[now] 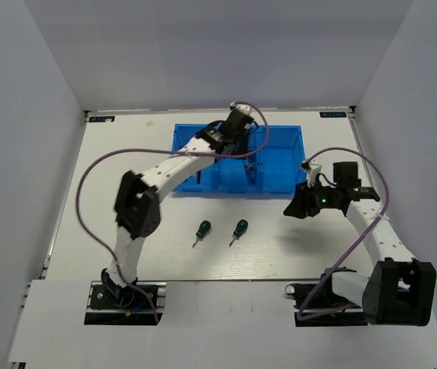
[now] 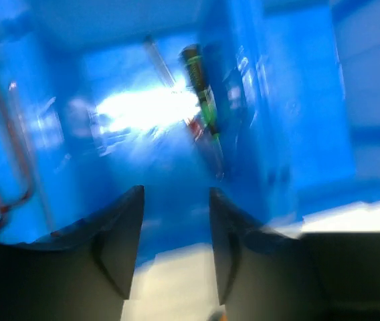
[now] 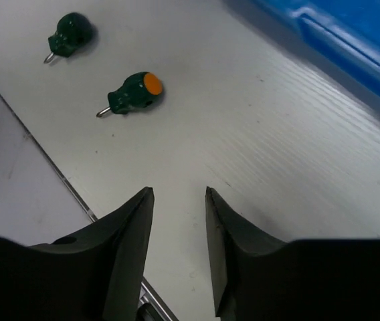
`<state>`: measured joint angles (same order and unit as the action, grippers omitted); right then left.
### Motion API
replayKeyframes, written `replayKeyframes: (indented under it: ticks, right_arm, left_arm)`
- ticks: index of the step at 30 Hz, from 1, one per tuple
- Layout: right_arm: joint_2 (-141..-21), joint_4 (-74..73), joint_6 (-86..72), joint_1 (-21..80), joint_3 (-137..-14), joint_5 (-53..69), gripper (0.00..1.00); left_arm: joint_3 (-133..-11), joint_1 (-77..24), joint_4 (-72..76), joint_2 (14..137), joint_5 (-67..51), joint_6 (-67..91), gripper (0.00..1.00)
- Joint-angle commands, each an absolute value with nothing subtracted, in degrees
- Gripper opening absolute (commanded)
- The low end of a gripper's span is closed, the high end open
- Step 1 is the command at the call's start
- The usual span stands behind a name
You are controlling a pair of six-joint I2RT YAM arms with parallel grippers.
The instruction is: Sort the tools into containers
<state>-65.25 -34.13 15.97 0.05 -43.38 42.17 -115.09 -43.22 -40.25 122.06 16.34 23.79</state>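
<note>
The bright blue tray (image 1: 280,165) stands at the back middle of the table. My left gripper (image 1: 238,127) hovers over its middle part, open and empty (image 2: 176,194); the blurred left wrist view shows a slim dark screwdriver (image 2: 200,87) lying in the tray and thin hex keys (image 2: 16,167) at the left. Two stubby green-handled screwdrivers (image 1: 201,229) (image 1: 239,228) lie on the table in front of the tray; they also show in the right wrist view (image 3: 73,33) (image 3: 135,93). My right gripper (image 1: 294,207) is open and empty above the table, right of them (image 3: 178,194).
The tray's near wall (image 3: 350,47) crosses the top right of the right wrist view. The table's front edge (image 3: 56,167) runs well away from the right fingers. Purple cables loop over both arms. White walls surround the table.
</note>
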Motion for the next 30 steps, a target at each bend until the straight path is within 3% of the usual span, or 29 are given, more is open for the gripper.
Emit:
replayKeyframes:
  ticks: [1, 3, 6, 7, 8, 9, 11, 12, 15, 20, 25, 30]
  right_arm:
    - [-65.8, -33.3, 16.0, 6.5, -45.3, 39.3, 0.42]
    - [-66.9, -31.0, 13.6, 13.6, -45.2, 36.3, 0.37]
    - [-69.8, -27.9, 14.6, 22.1, -45.4, 33.7, 0.41]
    - [-70.5, -27.7, 15.5, 24.9, -45.6, 33.7, 0.47]
    - [-71.3, -27.2, 18.4, 26.4, -45.4, 34.1, 0.57]
    - [-73.0, -25.9, 23.2, 29.2, -45.3, 35.1, 0.73]
    - [-73.4, -25.0, 34.7, 30.1, -43.4, 38.3, 0.83]
    - [-73.5, -21.1, 43.8, 30.8, -43.2, 37.9, 0.90]
    - [-75.0, -20.8, 53.6, 31.1, -44.9, 39.5, 0.90]
    - [-81.6, -26.9, 90.7, 30.8, -47.1, 46.6, 0.90]
    - [-93.7, -40.6, 105.5, 31.8, -58.2, 49.5, 0.90]
    - [-99.4, -45.2, 107.6, 33.0, -64.3, 48.1, 0.89]
  left_arm:
    - [-101.9, -42.9, -42.1, 101.8, 18.8, 18.7, 0.31]
    - [-92.0, -43.5, -40.5, 94.2, 17.1, 17.5, 0.22]
    - [-71.7, -43.5, -41.1, 79.4, 13.7, 19.7, 0.26]
    - [-68.9, -43.5, -42.1, 76.1, 13.7, 22.6, 0.32]
    - [-66.6, -43.5, -43.4, 70.1, 14.6, 24.8, 0.52]
    - [-63.0, -43.5, -44.7, 67.4, 15.1, 26.8, 0.62]
    - [-60.1, -43.5, -47.5, 60.8, 15.8, 31.9, 0.73]
    - [-57.7, -43.5, -48.2, 59.1, 15.8, 33.4, 0.73]
    - [-53.8, -43.5, -48.7, 55.5, 15.8, 37.0, 0.73]
    - [-50.8, -43.5, -47.6, 55.7, 13.7, 37.5, 0.73]
    - [-49.0, -44.0, -46.4, 57.9, 12.7, 37.5, 0.73]
    - [-47.6, -44.0, -44.7, 57.4, 12.7, 37.5, 0.73]
